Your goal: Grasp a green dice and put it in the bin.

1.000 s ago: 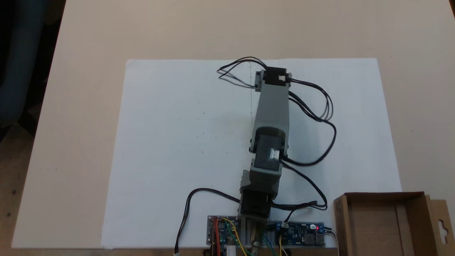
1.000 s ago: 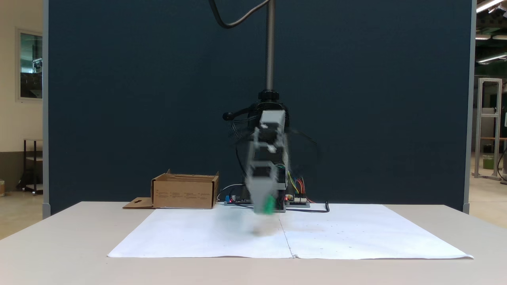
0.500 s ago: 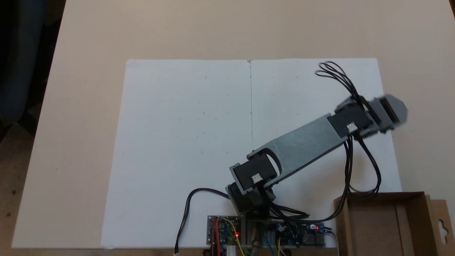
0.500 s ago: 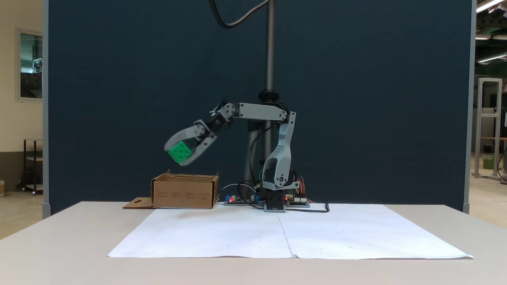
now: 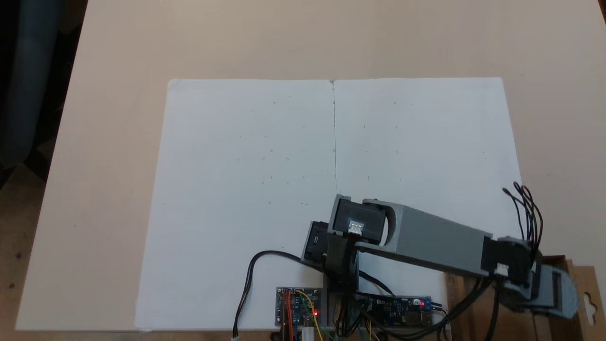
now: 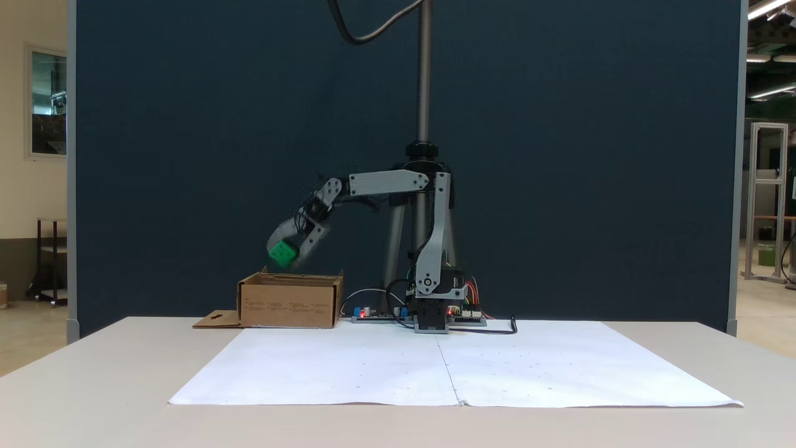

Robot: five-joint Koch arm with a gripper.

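Note:
The green dice (image 6: 282, 252) hangs in the air between the fingers of my gripper (image 6: 283, 254), which is shut on it. It sits just above the rim of the bin (image 6: 290, 302), a brown cardboard box at the back of the table. From above, the arm reaches to the right and the gripper body (image 5: 544, 290) hovers over the bin (image 5: 581, 284), covering most of it; the dice is hidden beneath the gripper there.
A white paper sheet (image 5: 265, 180) covers the middle of the beige table. Circuit boards (image 5: 298, 308) and loose cables (image 5: 525, 208) lie by the arm's base (image 6: 433, 311). The bin's flap (image 6: 214, 321) lies flat beside it. A camera pole (image 6: 424, 74) rises behind the base.
The arm has swung from the middle of the sheet toward the bin and risen, carrying the green dice from near the paper to just above the box.

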